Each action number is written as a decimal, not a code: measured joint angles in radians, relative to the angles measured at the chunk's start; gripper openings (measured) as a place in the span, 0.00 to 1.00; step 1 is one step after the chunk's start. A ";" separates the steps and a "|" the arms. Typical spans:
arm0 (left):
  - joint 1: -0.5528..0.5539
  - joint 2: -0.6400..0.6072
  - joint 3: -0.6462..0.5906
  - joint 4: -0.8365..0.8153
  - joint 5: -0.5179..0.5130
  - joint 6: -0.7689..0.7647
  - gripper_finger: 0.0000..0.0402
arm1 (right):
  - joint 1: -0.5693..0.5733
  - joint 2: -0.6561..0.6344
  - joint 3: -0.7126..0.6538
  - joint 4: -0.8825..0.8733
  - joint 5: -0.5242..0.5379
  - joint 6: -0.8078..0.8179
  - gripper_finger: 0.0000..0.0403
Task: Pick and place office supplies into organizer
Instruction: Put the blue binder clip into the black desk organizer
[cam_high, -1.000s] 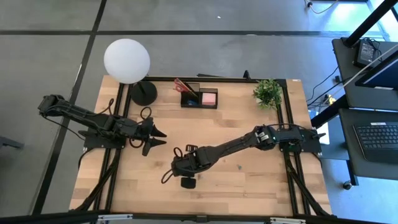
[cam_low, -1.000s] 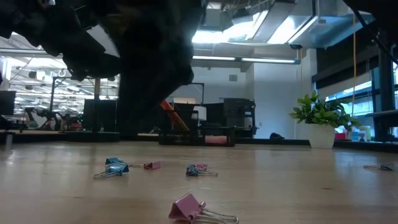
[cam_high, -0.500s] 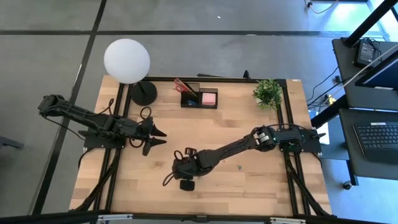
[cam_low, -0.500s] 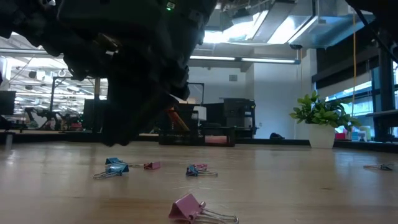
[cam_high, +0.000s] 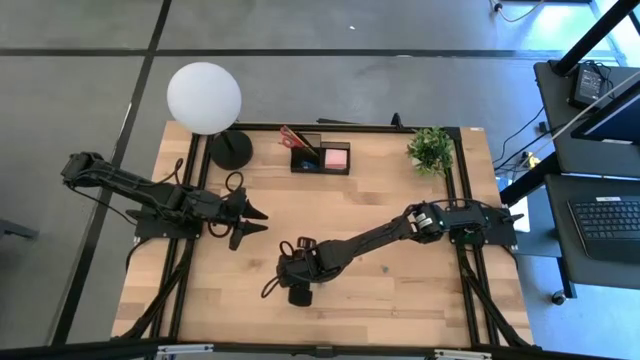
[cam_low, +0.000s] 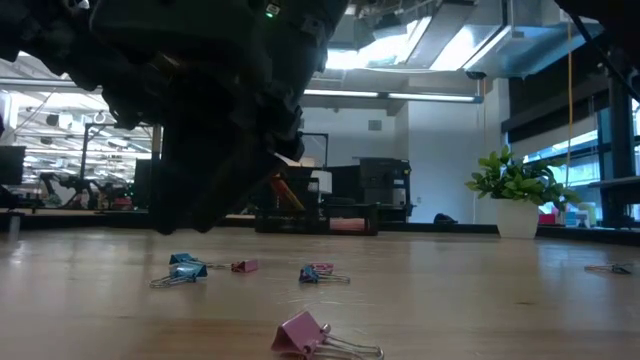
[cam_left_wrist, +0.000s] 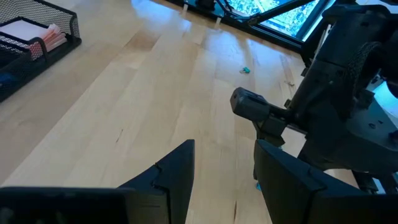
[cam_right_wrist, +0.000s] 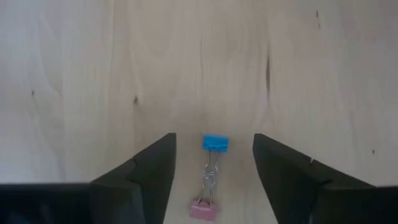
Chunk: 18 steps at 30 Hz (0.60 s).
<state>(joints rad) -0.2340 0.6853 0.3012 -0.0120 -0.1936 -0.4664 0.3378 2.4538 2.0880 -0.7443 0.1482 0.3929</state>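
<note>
From above, my own wrist hides the clips. My left gripper (cam_high: 254, 222) hangs parted and empty, off to the side. My right gripper (cam_right_wrist: 213, 163) points down at the wood, fingers spread, a blue clip (cam_right_wrist: 215, 143) and pink clip (cam_right_wrist: 204, 210) lying between them, ungripped. The organizer (cam_high: 321, 157) sits well beyond.

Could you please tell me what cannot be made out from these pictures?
- Organizer contents: too small in the high view, cut by the edge in the left wrist view.
- Binder clips on the table: hidden under the right arm in the high view.
- Right gripper: its fingers blocked in the low view.
</note>
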 joint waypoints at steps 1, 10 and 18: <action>0.000 0.000 0.000 0.000 0.000 0.000 0.40 | 0.000 0.000 0.000 0.000 0.000 -0.004 0.55; 0.000 0.000 0.000 0.000 0.000 -0.001 0.40 | 0.000 0.000 0.000 -0.002 0.017 0.015 0.56; 0.000 0.000 0.000 0.000 0.000 -0.001 0.40 | 0.000 0.014 0.000 -0.004 0.021 0.070 0.51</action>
<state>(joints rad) -0.2340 0.6849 0.3012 -0.0123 -0.1932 -0.4675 0.3378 2.4676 2.0880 -0.7487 0.1697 0.4631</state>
